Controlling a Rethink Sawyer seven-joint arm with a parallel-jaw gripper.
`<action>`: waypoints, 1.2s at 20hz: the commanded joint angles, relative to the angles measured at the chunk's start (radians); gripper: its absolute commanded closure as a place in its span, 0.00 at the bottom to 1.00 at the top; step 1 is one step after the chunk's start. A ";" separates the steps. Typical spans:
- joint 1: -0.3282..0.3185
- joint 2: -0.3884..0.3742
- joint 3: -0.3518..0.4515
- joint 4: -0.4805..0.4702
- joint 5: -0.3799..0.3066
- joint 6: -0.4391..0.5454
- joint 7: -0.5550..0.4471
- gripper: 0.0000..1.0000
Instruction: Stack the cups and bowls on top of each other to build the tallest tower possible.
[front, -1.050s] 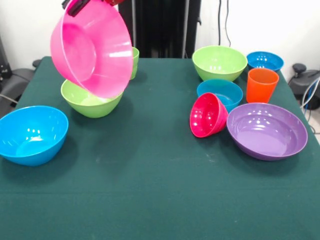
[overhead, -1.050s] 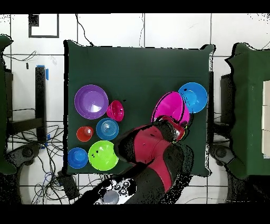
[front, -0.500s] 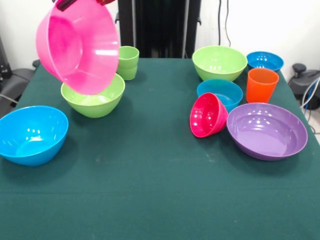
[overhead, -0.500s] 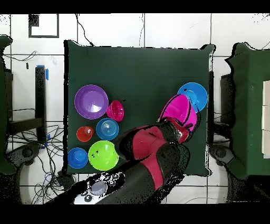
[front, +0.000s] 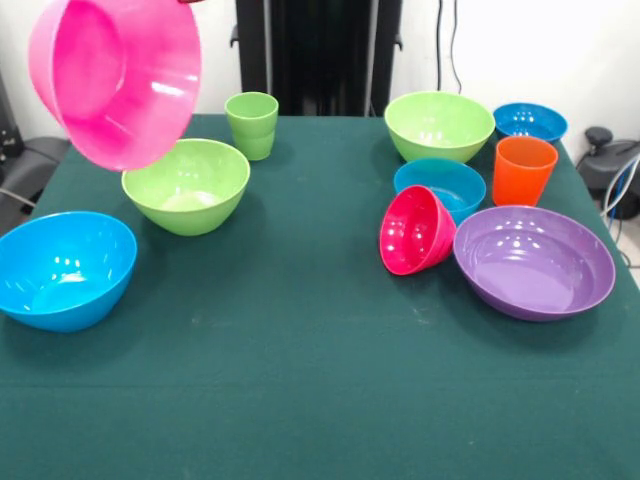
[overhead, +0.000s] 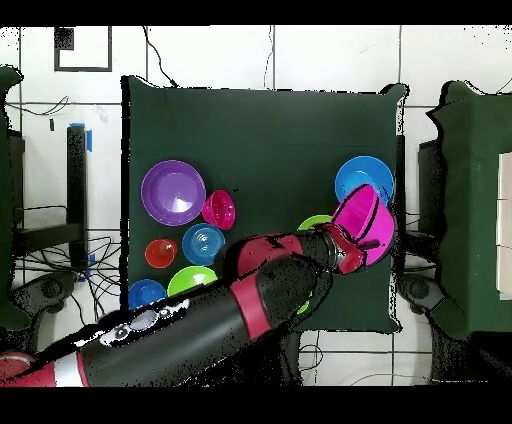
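The big pink bowl (front: 115, 78) hangs tilted in the air at the upper left, above the table's left edge and clear of everything below it. In the overhead view my gripper (overhead: 343, 241) is shut on the rim of the pink bowl (overhead: 366, 220). A lime green bowl (front: 186, 186) sits below and right of it, with the light green cup (front: 252, 124) behind. A large blue bowl (front: 63, 268) rests at the near left. On the right stand another lime green bowl (front: 438, 125), two blue bowls (front: 530, 122) (front: 440, 186), the orange cup (front: 523, 169), the tipped red-pink bowl (front: 415, 230) and the purple bowl (front: 533, 262).
My red and black arm (overhead: 240, 315) stretches across the lower part of the green table (overhead: 270, 140) in the overhead view, covering part of a lime green bowl (overhead: 188, 280). Chairs and cables surround the table.
The pink bowl has been carried up and leftward in the front view, off the lime green bowl and toward the table's left edge. The light green cup behind is now uncovered.
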 joint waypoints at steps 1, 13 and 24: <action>0.034 0.228 -0.081 -0.109 0.082 0.163 0.262 1.00; 0.057 0.395 -0.203 -0.143 0.100 0.227 0.322 1.00; 0.073 0.537 -0.306 -0.156 0.129 0.287 0.405 1.00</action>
